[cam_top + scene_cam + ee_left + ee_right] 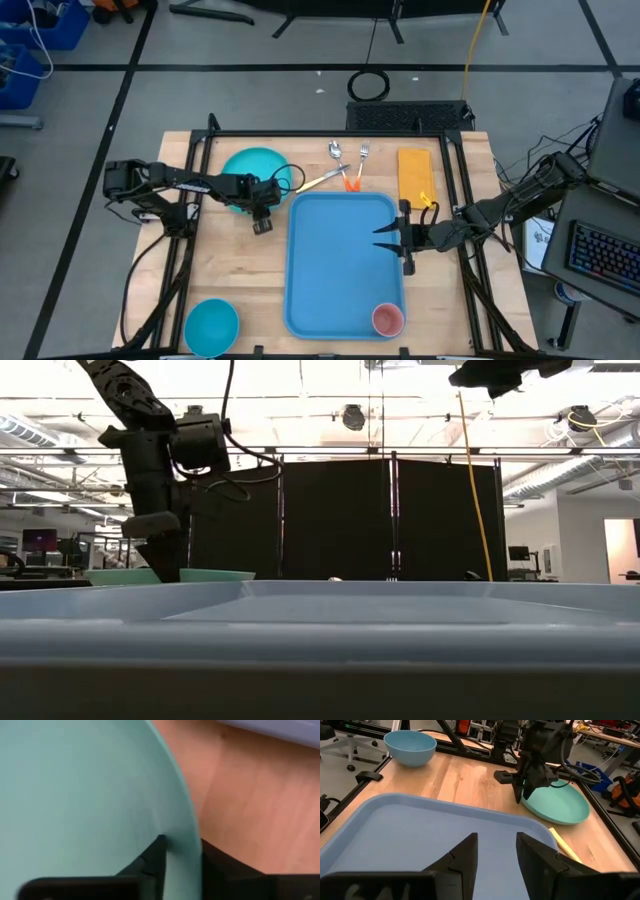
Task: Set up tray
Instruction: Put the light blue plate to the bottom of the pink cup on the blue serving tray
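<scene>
**Operator:** I'm closing the left gripper (262, 203) on the near rim of the turquoise plate (247, 166), which is sitting just beside the far left corner of the tray (340, 250). In the left wrist view one finger (150, 862) is sitting inside the rim and the other outside, pinching the edge.

**Observer:** What are you worrying about?

**Operator:** It's a thin bite on a curved lip. I'm judging that if I lift too fast the plate could pivot and slip out, or swing into the yellow-handled utensil (318, 181) lying right beside the tray's far edge. I could also clip the tray's raised rim while carrying it across.

**Observer:** And the right arm?

**Operator:** The right gripper (391, 237) is hovering over the tray's right side, fingers apart, holding nothing. It's occupying space where the plate might be landing, so a collision is possible.

**Observer:** Anything else on the tray?

**Operator:** A pink cup (388, 319) is standing in its near right corner; a blue bowl (211, 325) is waiting off its near left corner.

**Observer:** Any labels?

**Operator:** I'm seeing no readable writing or brands.
</scene>
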You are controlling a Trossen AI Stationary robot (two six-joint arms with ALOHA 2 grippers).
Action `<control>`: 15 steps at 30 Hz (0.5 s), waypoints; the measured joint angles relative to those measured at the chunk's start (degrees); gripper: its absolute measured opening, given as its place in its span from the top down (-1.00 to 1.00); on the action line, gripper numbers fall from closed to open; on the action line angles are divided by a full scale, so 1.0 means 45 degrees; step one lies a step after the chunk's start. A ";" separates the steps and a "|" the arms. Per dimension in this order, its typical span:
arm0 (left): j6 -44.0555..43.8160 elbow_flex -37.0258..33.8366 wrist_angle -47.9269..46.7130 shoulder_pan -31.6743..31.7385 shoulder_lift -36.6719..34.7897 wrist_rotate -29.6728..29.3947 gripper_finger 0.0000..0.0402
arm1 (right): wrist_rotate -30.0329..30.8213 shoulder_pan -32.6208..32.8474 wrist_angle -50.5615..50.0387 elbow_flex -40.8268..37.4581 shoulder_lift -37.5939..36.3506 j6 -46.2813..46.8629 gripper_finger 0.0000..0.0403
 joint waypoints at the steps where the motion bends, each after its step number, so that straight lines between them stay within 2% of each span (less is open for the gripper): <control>1: 0.0026 0.0000 0.0030 -0.0002 0.0001 -0.0215 0.73 | 0.0000 0.0000 0.0000 0.0000 0.0000 0.0000 0.39; 4: 0.0123 0.0005 0.0051 0.0000 -0.0053 -0.0684 0.92 | 0.0000 0.0000 -0.0003 0.0000 0.0000 0.0005 0.39; 15: 0.0230 0.0033 -0.0027 -0.0618 -0.0029 -0.2015 0.96 | 0.0000 0.0000 0.0024 -0.0095 0.0000 0.0005 0.39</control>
